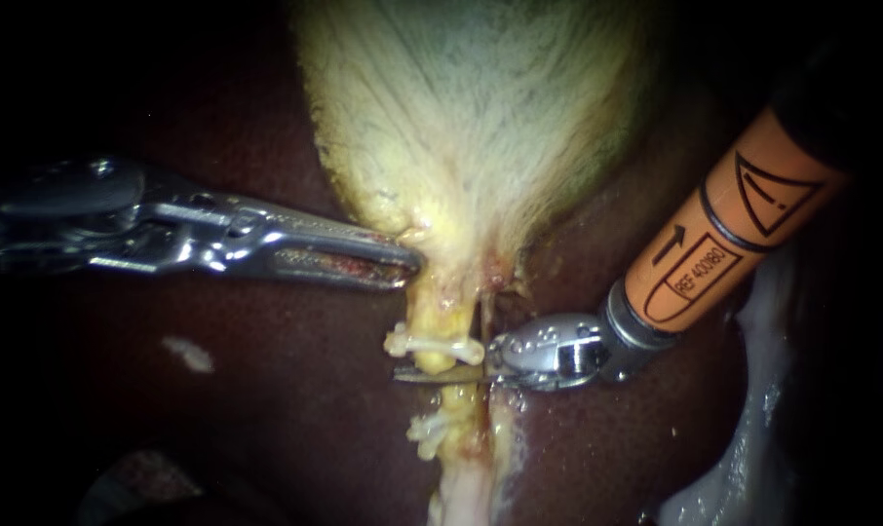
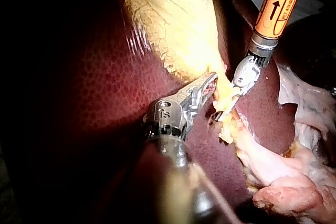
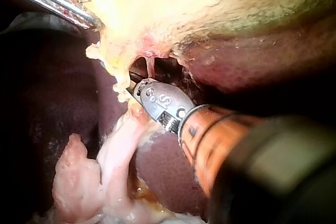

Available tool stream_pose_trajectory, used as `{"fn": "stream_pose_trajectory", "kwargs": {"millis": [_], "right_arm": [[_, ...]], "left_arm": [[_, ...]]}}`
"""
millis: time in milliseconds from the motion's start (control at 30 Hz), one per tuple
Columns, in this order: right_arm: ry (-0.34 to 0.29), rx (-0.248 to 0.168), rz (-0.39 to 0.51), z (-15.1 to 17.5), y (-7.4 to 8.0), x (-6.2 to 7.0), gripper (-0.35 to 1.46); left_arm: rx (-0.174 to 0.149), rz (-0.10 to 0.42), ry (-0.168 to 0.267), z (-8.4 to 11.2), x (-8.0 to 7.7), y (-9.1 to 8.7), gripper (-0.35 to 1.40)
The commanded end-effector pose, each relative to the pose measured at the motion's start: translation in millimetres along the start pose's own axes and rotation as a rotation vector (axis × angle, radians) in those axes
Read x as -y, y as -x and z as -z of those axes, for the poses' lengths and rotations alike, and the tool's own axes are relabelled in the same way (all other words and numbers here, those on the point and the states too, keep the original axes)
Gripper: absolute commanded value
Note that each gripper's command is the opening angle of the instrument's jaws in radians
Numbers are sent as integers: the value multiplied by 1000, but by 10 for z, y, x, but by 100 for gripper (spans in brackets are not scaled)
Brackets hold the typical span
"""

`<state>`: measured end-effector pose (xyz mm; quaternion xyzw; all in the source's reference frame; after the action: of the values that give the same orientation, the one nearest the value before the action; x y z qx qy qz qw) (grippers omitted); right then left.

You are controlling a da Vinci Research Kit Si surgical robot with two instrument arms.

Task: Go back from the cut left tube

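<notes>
The pale yellow gallbladder (image 1: 461,107) narrows downward into the left tube (image 1: 430,314). Two white clips cross that tube, an upper clip (image 1: 432,345) and a lower clip (image 1: 425,429). My right instrument (image 1: 403,374), on an orange shaft, lays its thin blades together across the tube between the two clips. In the right wrist view its tip (image 3: 132,90) is tucked against the yellow tissue. My left instrument (image 1: 410,261) holds the gallbladder's neck just above the upper clip, and the left wrist view shows its jaws closed on that tissue (image 2: 212,83).
Dark red liver (image 1: 266,390) lies on both sides of the tube. A second thin strand (image 3: 150,64) runs down from the gallbladder beside the right instrument's tip. Pale loose tissue (image 1: 744,429) hangs at the lower right, and pinkish tissue (image 2: 283,182) lies beyond the tube's lower end.
</notes>
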<state>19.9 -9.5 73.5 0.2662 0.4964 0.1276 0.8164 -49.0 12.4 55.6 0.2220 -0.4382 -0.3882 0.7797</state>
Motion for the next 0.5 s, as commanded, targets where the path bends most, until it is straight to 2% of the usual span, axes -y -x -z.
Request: {"fn": "stream_pose_trajectory", "kwargs": {"millis": [33, 233, 300, 333, 433, 500], "right_arm": [[-1, 0, 0, 0, 0, 1, -35], [-5, 1, -10, -1, 0, 3, -35], [-5, 4, -21, -1, 0, 3, -10], [-5, 1, -21, -1, 0, 3, 12], [-5, -2, -34, -2, 0, 3, 54], [-4, -2, -34, -3, -1, 3, 64]], "left_arm": [[0, 0, -1, 0, 0, 0, -35], [0, 0, -1, 1, 0, 0, -35], [0, 0, -1, 1, 0, 0, -35], [0, 0, -1, 1, 0, 0, -35], [0, 0, -1, 1, 0, 0, -35], [0, 0, -1, 1, 0, 0, -35]]}}
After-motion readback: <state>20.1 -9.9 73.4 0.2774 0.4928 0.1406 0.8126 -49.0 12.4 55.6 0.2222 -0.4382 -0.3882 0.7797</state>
